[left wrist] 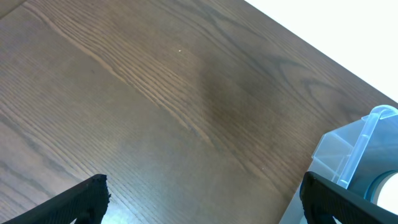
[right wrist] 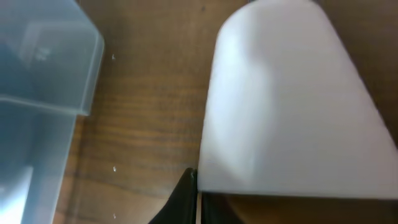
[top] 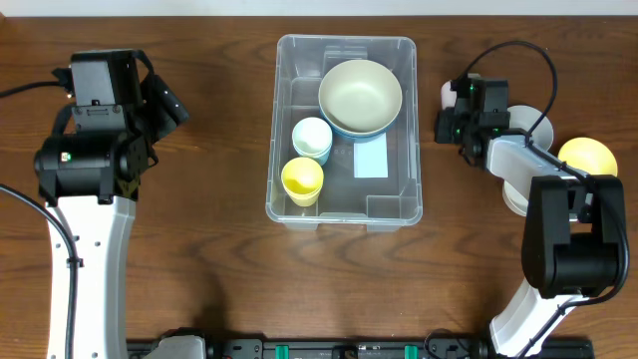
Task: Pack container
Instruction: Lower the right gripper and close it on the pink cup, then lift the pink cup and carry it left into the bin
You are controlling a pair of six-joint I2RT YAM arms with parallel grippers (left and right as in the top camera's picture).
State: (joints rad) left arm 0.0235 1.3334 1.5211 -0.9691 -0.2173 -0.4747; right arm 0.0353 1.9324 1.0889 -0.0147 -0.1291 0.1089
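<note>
The right pincer (right wrist: 193, 202) has its jaws together, apparently nipping the thin rim of a white cup (right wrist: 286, 99) just beside the container's right wall. The left pincer (left wrist: 208, 205) stands wide apart over bare tabletop (top: 219, 249), holding nothing. The container (top: 344, 204) sits mid-table, holding a large bowl (top: 360, 97), a pale cup (top: 312, 138) and a yellow cup (top: 302, 179). Such a slim edge grip may let the white cup pivot or slip when lifted. A low carry could clip the wall, and a release too far back would land it on the large bowl.

Closed hand (right wrist: 194, 202) at the white cup (right wrist: 286, 106), container (right wrist: 43, 62) just beside.
</note>
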